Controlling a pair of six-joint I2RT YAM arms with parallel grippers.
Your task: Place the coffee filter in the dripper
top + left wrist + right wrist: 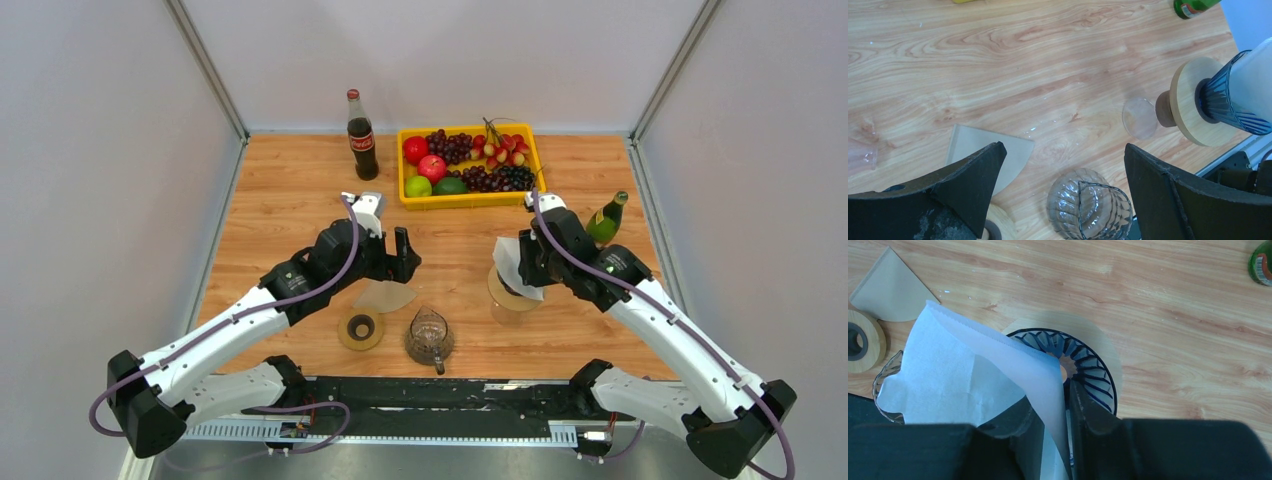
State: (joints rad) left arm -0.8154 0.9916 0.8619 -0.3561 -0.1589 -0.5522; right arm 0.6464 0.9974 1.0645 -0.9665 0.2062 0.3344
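My right gripper [1055, 415] is slightly open around one edge of a white paper coffee filter [973, 370]. The filter is over the blue ribbed dripper [1088, 370], which stands on a round wooden base [1100, 335]. In the left wrist view the white filter [1255, 75] sticks out of the dripper's [1228, 100] mouth. In the top view the right gripper [525, 270] is right above the dripper [512, 290]. My left gripper [1063, 150] is open and empty, above the table near a brown paper filter [983, 150].
A clear glass jug [430, 337] and a wooden ring [361, 329] lie near the front edge, beside the brown filter [385, 296]. A cola bottle [361, 135] and a yellow fruit tray [402, 168] stand at the back. A green bottle [606, 218] stands right of the right arm.
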